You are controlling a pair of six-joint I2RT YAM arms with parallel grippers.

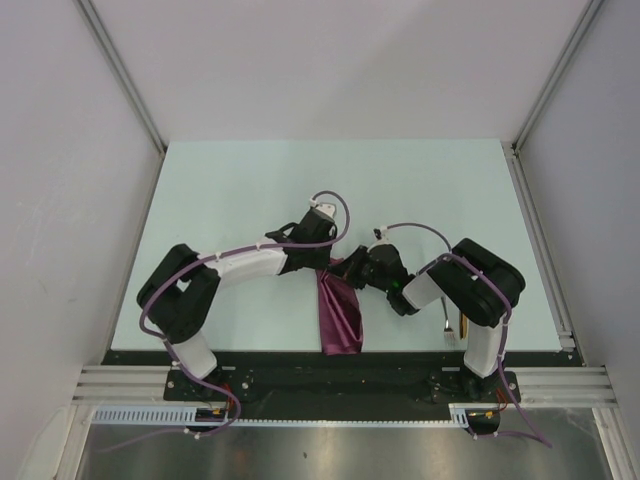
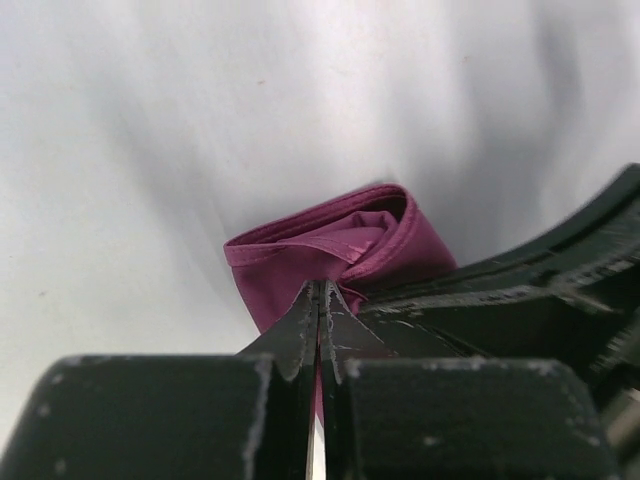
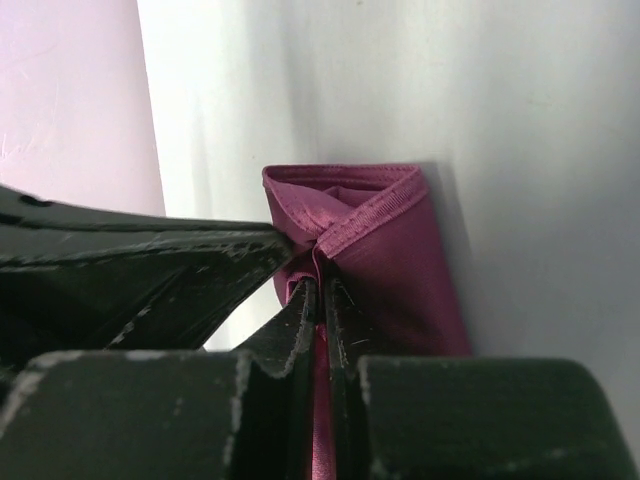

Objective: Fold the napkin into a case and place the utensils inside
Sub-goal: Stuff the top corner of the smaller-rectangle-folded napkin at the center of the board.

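Observation:
The plum-magenta napkin [image 1: 339, 315] lies folded into a narrow strip near the table's front edge, between the two arms. My left gripper [image 1: 326, 268] is shut on its far end, which shows in the left wrist view [image 2: 340, 240] as a folded hem above the closed fingertips. My right gripper [image 1: 352, 270] is shut on the same end from the other side; the cloth [image 3: 370, 240] runs between its fingers. The silver spoon [image 1: 447, 326] and the golden-yellow piece [image 1: 461, 326] lie by the right arm's base, partly hidden.
The pale green table [image 1: 250, 190] has a raised rail on the right. A black strip [image 1: 330, 358] runs along the front edge by the arm bases. The two wrists sit very close together over the napkin's far end.

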